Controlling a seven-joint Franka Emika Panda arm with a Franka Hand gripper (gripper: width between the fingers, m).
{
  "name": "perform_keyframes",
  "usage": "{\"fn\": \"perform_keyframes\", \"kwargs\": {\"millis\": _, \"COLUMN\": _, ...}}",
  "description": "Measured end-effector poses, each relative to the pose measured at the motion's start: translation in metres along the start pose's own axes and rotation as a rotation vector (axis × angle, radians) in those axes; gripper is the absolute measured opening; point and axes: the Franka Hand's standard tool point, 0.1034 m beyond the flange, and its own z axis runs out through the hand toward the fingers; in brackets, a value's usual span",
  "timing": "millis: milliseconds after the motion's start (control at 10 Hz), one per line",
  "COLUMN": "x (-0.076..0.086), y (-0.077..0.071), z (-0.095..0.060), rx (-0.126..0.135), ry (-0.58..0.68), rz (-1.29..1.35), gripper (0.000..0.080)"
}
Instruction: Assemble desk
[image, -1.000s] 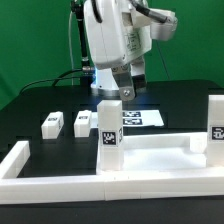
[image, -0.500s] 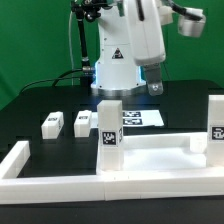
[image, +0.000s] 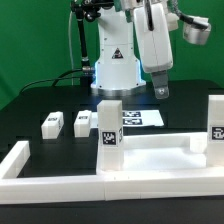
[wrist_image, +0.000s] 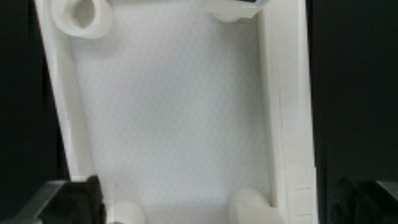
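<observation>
At upper right of exterior view, gripper (image: 160, 92) empty, jaws spread wide, above desk top (wrist_image: 178, 110); best lowered squarely, clear of upright legs (image: 110, 125).

The white desk top (image: 160, 153) is lying flat on the black table (image: 35, 105) with its raised rim facing up, and the wrist view is showing a round corner socket (wrist_image: 80, 15). One square tagged leg (image: 110, 122) is standing upright at its corner on the exterior view's left, and a second leg (image: 215, 118) is standing at the right. A third leg (image: 82, 122) and a fourth leg (image: 52, 123) are lying loose, side by side, further left.
</observation>
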Motion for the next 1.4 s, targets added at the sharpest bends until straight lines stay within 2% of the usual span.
{"fn": "perform_keyframes", "kwargs": {"millis": 100, "x": -0.003, "y": 0.001, "z": 0.000, "rx": 0.001, "ry": -0.002, "rz": -0.005, "gripper": 0.0649}}
{"fn": "perform_keyframes", "kwargs": {"millis": 200, "x": 0.000, "y": 0.012, "z": 0.001, "rx": 0.004, "ry": -0.001, "rz": -0.040, "gripper": 0.0649}}
{"fn": "perform_keyframes", "kwargs": {"millis": 300, "x": 0.005, "y": 0.035, "z": 0.008, "rx": 0.012, "ry": 0.009, "rz": -0.048, "gripper": 0.0649}}
{"fn": "perform_keyframes", "kwargs": {"millis": 400, "x": 0.008, "y": 0.058, "z": 0.023, "rx": 0.001, "ry": 0.025, "rz": -0.049, "gripper": 0.0649}}
{"fn": "perform_keyframes", "kwargs": {"millis": 500, "x": 0.007, "y": 0.075, "z": 0.041, "rx": -0.014, "ry": 0.046, "rz": -0.059, "gripper": 0.0649}}
{"fn": "perform_keyframes", "kwargs": {"millis": 600, "x": 0.004, "y": 0.083, "z": 0.056, "rx": -0.037, "ry": 0.058, "rz": -0.069, "gripper": 0.0649}}
{"fn": "perform_keyframes", "kwargs": {"millis": 800, "x": 0.005, "y": 0.094, "z": 0.086, "rx": -0.063, "ry": 0.094, "rz": -0.088, "gripper": 0.0649}}
{"fn": "perform_keyframes", "kwargs": {"millis": 900, "x": 0.008, "y": 0.096, "z": 0.097, "rx": -0.062, "ry": 0.111, "rz": -0.095, "gripper": 0.0649}}
{"fn": "perform_keyframes", "kwargs": {"millis": 1000, "x": 0.013, "y": 0.096, "z": 0.110, "rx": -0.028, "ry": 0.137, "rz": -0.112, "gripper": 0.0649}}
{"fn": "perform_keyframes", "kwargs": {"millis": 1200, "x": 0.019, "y": 0.099, "z": 0.119, "rx": -0.030, "ry": 0.154, "rz": -0.123, "gripper": 0.0649}}
{"fn": "perform_keyframes", "kwargs": {"millis": 1400, "x": 0.018, "y": 0.099, "z": 0.128, "rx": -0.038, "ry": 0.161, "rz": -0.129, "gripper": 0.0649}}
